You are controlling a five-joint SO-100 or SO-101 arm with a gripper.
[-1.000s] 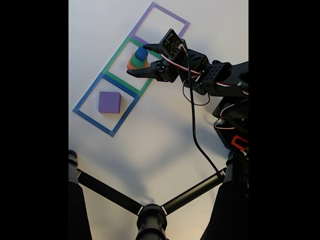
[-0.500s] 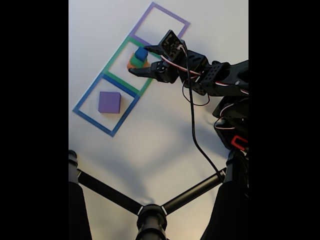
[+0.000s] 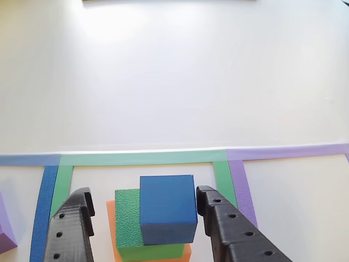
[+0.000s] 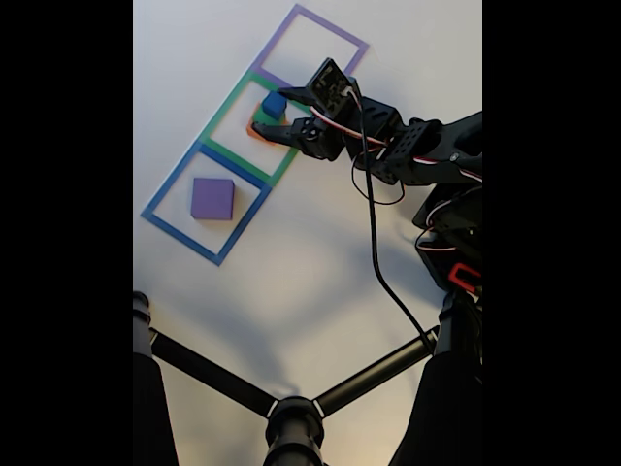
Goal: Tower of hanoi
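A stack stands in the green tape square (image 3: 142,158) (image 4: 225,109): an orange block (image 3: 110,214) at the bottom, a green block (image 3: 127,226) on it, and a blue cube (image 3: 168,207) (image 4: 275,103) on top, shifted toward the right in the other view. My gripper (image 3: 144,192) (image 4: 273,112) is open, with one black finger on each side of the blue cube. The right finger (image 3: 229,229) is close to the cube. A gap shows between the left finger (image 3: 71,229) and the stack. A purple block (image 4: 212,198) lies in the blue tape square (image 4: 167,191).
A purple tape square (image 4: 351,39) lies beyond the green one with nothing in it. Black tripod legs (image 4: 291,417) cross the bottom of the fixed view. The arm body and a black cable (image 4: 374,243) occupy the right side.
The jaws have narrowed: the lower finger in the fixed view moved in toward the stack, and the gripper settled closer around the blue cube. The blocks stay in place.
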